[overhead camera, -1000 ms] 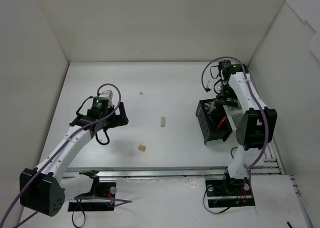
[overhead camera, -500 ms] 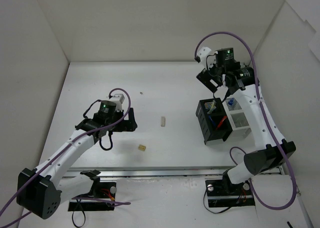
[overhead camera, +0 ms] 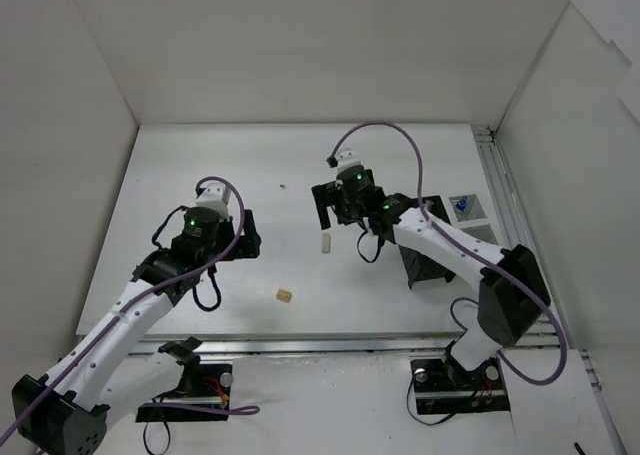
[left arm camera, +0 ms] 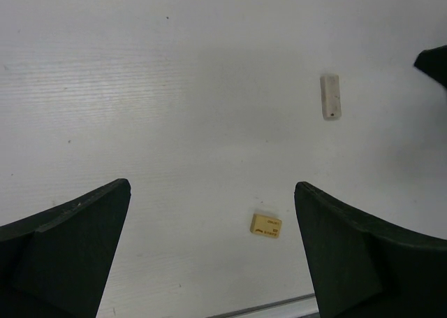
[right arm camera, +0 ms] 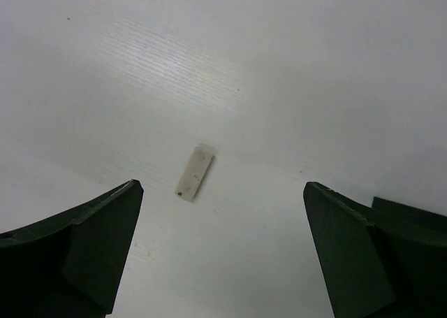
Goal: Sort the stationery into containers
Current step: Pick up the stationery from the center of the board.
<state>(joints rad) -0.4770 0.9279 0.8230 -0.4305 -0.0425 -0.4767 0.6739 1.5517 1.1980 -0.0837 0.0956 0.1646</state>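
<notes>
Now that my right pincer has swung over pale eraser, jaws wide open: likely next grab; yellow eraser nearby waits.

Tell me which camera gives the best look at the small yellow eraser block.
The left wrist view: the yellow eraser appears closest, with dark print visible on its top. The top external view shows only a small tan speck. The right wrist view misses it, showing only the pale eraser.
</notes>
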